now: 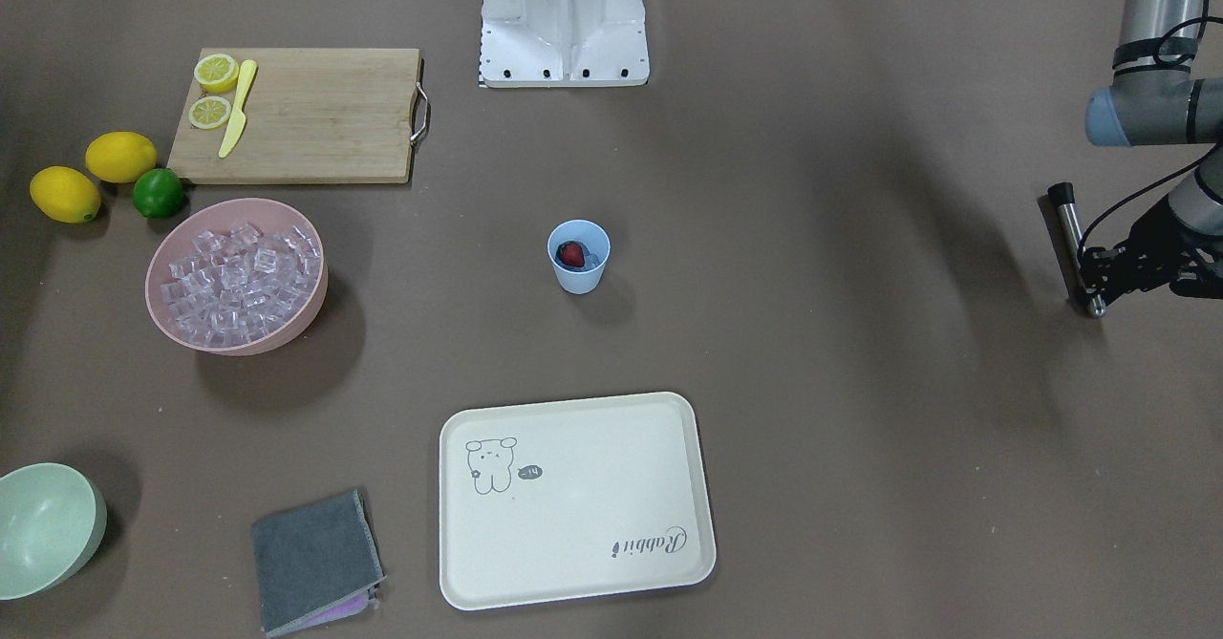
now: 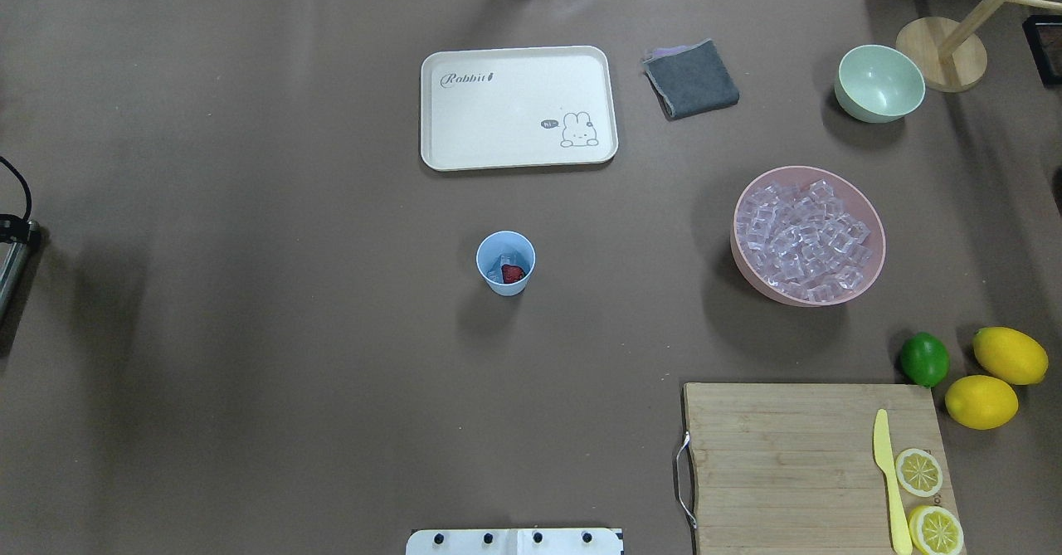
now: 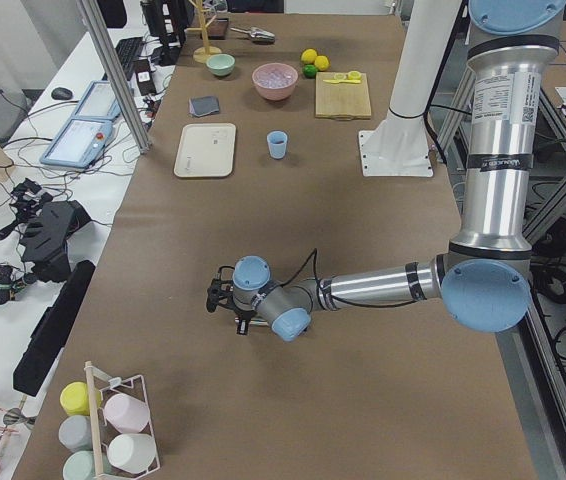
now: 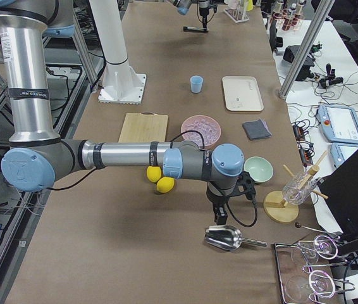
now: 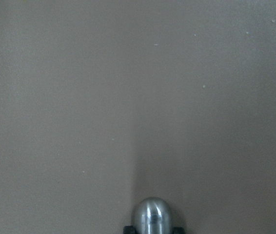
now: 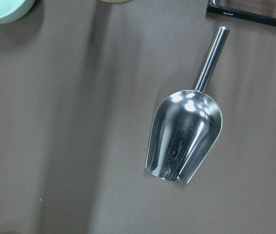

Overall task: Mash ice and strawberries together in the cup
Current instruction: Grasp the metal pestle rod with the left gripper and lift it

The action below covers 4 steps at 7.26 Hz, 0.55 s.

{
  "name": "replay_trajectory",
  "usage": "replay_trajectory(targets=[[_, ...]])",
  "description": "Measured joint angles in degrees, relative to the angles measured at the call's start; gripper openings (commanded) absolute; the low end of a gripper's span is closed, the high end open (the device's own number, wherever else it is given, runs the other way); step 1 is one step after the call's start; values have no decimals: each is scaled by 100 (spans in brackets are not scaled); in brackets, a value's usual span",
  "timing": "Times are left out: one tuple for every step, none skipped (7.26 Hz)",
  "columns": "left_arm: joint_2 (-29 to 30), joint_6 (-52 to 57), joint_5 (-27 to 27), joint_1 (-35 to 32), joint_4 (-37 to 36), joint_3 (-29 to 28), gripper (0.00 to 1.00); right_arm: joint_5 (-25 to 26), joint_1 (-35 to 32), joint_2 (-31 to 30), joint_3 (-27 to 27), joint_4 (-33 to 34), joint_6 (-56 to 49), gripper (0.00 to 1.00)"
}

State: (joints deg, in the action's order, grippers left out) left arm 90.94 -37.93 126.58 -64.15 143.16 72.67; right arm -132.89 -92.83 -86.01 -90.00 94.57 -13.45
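Observation:
The light-blue cup (image 1: 579, 281) stands upright mid-table, also in the overhead view (image 2: 504, 287). Inside it lie the red strawberry (image 1: 571, 255) and a few pieces of ice (image 1: 594, 259). More ice (image 1: 237, 276) fills a pink bowl (image 1: 296, 319). My left gripper (image 1: 1089, 271) is far off at the table's end, shut on a metal muddler rod (image 1: 1072, 238). The rod's rounded tip shows in the left wrist view (image 5: 150, 219). My right gripper (image 4: 219, 212) hangs over a metal scoop (image 6: 184, 141) lying on the table. It is wide open.
A cream tray (image 1: 573, 563) lies in front of the cup, with a grey cloth (image 1: 315, 558) and a pale-green bowl (image 1: 43, 524) beside it. A cutting board (image 1: 315, 118) holds lemon halves and a yellow knife. Two lemons (image 1: 119, 157) and a lime (image 1: 158, 192) lie next to it.

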Motion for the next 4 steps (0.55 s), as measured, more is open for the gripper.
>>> replay_trajectory(targets=[[18, 0, -1, 3, 20, 27, 25, 0, -7, -2, 0, 0, -2, 98], [27, 3, 8, 5, 49, 76, 7, -2, -14, -5, 0, 0, -6, 98], [36, -53, 19, 5, 61, 138, 7, -6, -22, -14, -4, 0, -8, 98], [46, -166, 10, 3, 62, 198, 0, -10, -30, -22, -10, -2, -10, 98]])
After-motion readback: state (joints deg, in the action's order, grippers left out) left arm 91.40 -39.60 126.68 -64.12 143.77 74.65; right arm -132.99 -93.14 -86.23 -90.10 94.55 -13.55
